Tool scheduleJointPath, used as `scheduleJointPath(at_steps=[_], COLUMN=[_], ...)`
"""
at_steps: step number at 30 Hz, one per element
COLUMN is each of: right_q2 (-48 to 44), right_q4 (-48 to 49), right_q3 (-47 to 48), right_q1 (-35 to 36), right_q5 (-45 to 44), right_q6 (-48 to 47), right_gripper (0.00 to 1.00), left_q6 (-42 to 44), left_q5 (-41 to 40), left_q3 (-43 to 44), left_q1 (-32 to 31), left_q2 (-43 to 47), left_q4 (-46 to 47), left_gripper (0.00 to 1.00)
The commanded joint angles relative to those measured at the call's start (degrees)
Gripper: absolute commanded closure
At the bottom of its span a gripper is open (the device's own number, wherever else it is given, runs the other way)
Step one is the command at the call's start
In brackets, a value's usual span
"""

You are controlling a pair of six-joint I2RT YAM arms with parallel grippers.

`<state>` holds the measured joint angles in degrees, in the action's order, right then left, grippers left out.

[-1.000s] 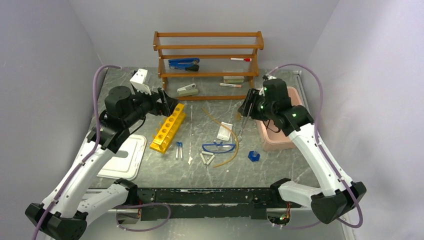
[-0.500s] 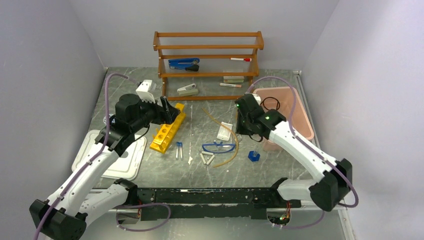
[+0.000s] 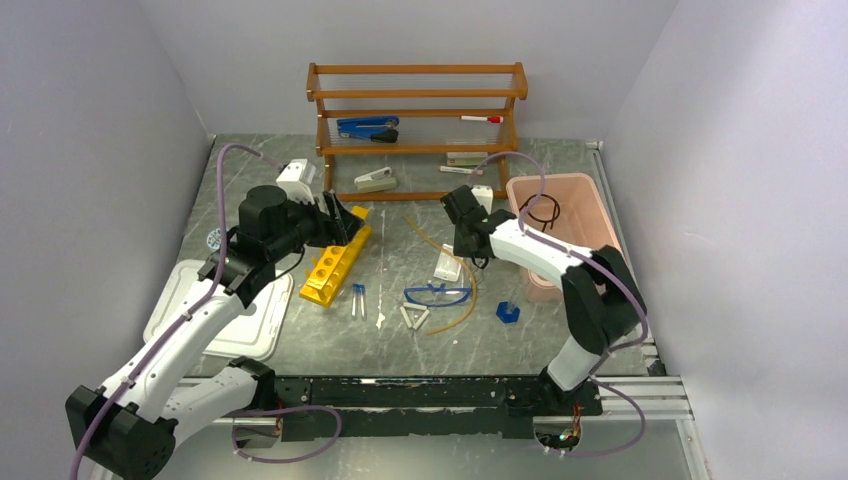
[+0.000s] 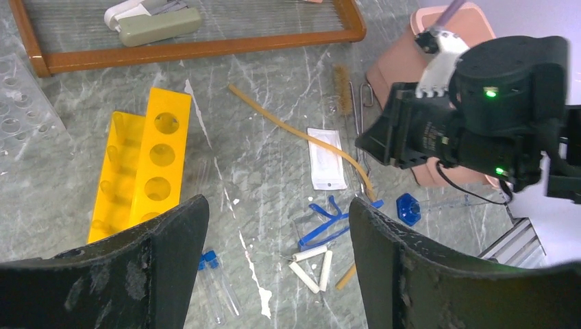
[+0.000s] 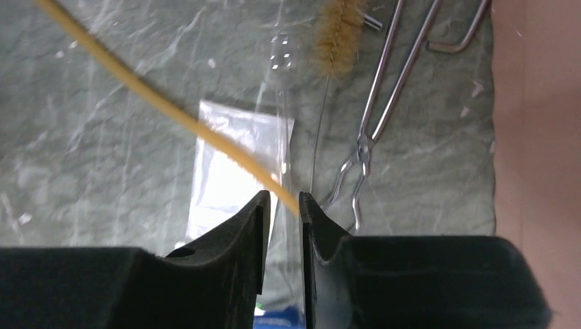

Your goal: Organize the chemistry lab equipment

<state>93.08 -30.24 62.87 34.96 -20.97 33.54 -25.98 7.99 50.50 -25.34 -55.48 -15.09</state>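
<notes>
The yellow test-tube rack (image 3: 336, 257) lies on the table under my left gripper (image 3: 340, 222), which is wide open and empty; the rack also shows in the left wrist view (image 4: 147, 164). Two blue-capped tubes (image 3: 358, 300), the blue goggles (image 3: 437, 295) and the white triangle (image 3: 414, 317) lie in front. The amber tubing (image 3: 471, 300) curves over the clear bag (image 3: 449, 262). My right gripper (image 3: 468, 250) hovers over that bag (image 5: 233, 157) and the tubing (image 5: 151, 96), jaws almost together with nothing gripped. The black wire ring stand (image 3: 543, 210) lies in the pink bin (image 3: 590, 215).
The wooden shelf rack (image 3: 415, 130) stands at the back with a stapler and markers. A white lid (image 3: 235, 310) lies front left. A blue hex piece (image 3: 507, 311) sits near the bin. Metal tongs (image 5: 370, 130) and a brush (image 5: 336, 34) lie beside the bag.
My right arm left the black ring stand in the pink bin and swung left to above the clear bag. My left gripper shifted slightly right over the yellow rack.
</notes>
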Motion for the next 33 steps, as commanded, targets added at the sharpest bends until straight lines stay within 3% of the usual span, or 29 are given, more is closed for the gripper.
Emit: scheduleJointPath(at_steps=[1,4,18,26,33], right_q2=[4.59,7.85,14.75,10.57,5.78], right_q4=[7.67,9.24,12.95,17.77,20.33], right_q3=[0.95,1.52,1.64,1.24,2.34], right_q1=[-2.45,-2.81,-4.99,-5.25,-5.18], right_q5=[0.32,2.09,3.81,3.22,0.29], right_q6=[-1.46,-2.45,-2.36,-6.86,-10.73], right_gripper=[0.73,0.71,0.79,0.92,0.92], left_q6=[-0.37,0.15,-0.57,-0.37,-0.65], left_q5=[0.75,0.5,-0.34,-0.96,-1.1], left_q3=[0.49,0.74,0.11,0.26,-0.38], left_q1=[-0.41,-0.35,-0.4,-0.36,-0.37], left_q2=[-0.79,-0.85,-1.1,0.07,1.28], left_q4=[2.28,2.0,2.65,1.73,1.82], left_gripper=[0.21,0.21,0.21,0.21,0.21])
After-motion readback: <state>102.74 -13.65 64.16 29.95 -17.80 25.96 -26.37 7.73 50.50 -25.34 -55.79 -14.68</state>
